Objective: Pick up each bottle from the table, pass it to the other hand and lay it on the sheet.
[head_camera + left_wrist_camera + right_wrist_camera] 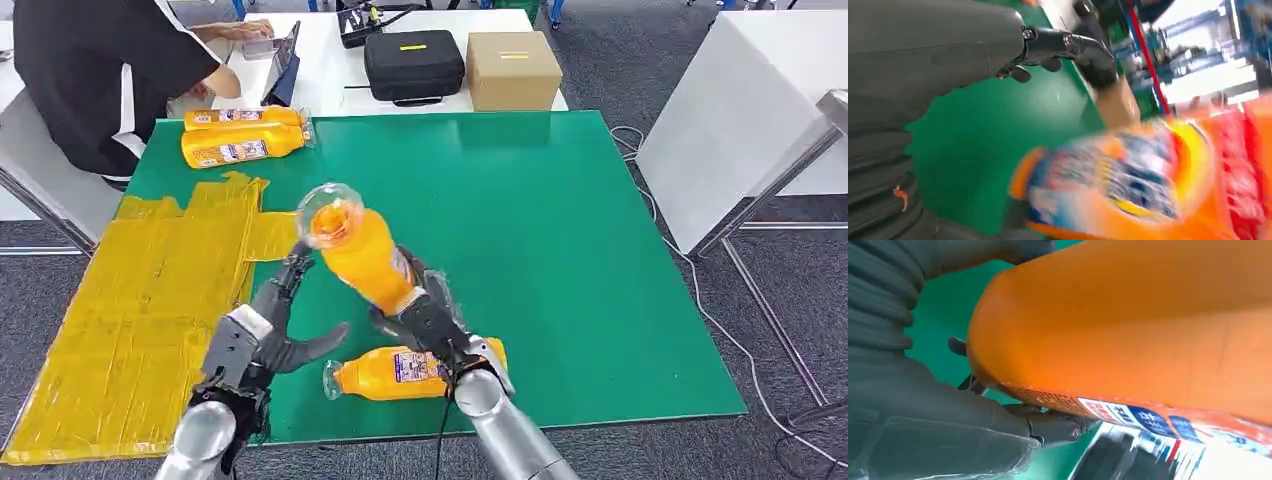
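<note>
Over the green mat (560, 250), near its front edge, the right hand (425, 315) grips an orange bottle (362, 255) around its lower body, fingers wrapped tight on it. The bottle is lifted clear of the mat and tilts up and to the left, its clear cap end facing the head camera. In the right wrist view the orange body (1128, 325) sits against the grey thumb, with the printed label showing along one side.

The left hand (270, 335) is raised just to the left of the held bottle, fingers spread and the thumb stretched out toward the right hand. Its upper fingertips reach close to the bottle's upper end, though I cannot tell whether they touch it. The left wrist view shows the bottle (1148, 180) as a blur close to the palm, the dark fingers (1068, 45) extended above it and not closed on it.

A second orange bottle (400, 372) lies on its side on the mat, right under the right wrist. Two more bottles (245, 135) lie side by side at the mat's far left corner. The yellow sheet (150, 300) covers the mat's left side, wrinkled and hanging past its edge.

Beyond the mat's far edge, on a white table (330, 70), stand a black case (413, 65) and a cardboard box (512, 68), and a person in black (90, 70) sits at a tablet.
</note>
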{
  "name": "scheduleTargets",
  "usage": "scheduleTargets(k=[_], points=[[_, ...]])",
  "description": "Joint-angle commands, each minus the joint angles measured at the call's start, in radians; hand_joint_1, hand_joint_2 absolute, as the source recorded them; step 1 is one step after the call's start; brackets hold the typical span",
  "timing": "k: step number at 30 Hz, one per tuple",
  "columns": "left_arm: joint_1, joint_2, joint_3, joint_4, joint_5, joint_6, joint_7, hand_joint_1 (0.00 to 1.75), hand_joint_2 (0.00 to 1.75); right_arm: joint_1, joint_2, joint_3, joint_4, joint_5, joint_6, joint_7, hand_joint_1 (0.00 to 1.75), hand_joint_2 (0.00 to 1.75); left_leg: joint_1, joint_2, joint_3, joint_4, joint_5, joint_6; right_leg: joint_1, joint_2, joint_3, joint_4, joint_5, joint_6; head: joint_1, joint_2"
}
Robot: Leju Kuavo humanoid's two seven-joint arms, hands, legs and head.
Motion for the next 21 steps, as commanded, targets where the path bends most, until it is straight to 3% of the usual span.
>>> scheduleTargets(k=[1,21], points=[[-0.056,0.059,-0.032,0.012,-0.006,-0.036,0.015,0.0,1.75,-0.013,-0.06,0.032,-0.046,0.003,0.076,0.009,1.75,1.75,0.001,0.0,0.002,0.0,-0.001,-0.004,0.001,-0.001,0.003,-0.001,-0.001,-0.001,0.0,0.0],[-0.083,0.044,-0.042,0.009,0.033,-0.073,0.035,0.0,1.75,-0.02,-0.036,0.02,-0.064,0.099,0.137,0.049,1.75,1.75,0.001,0.0,0.002,0.0,-0.001,-0.003,0.001,-0.001,0.002,0.0,-0.001,-0.001,0.0,0.0]])
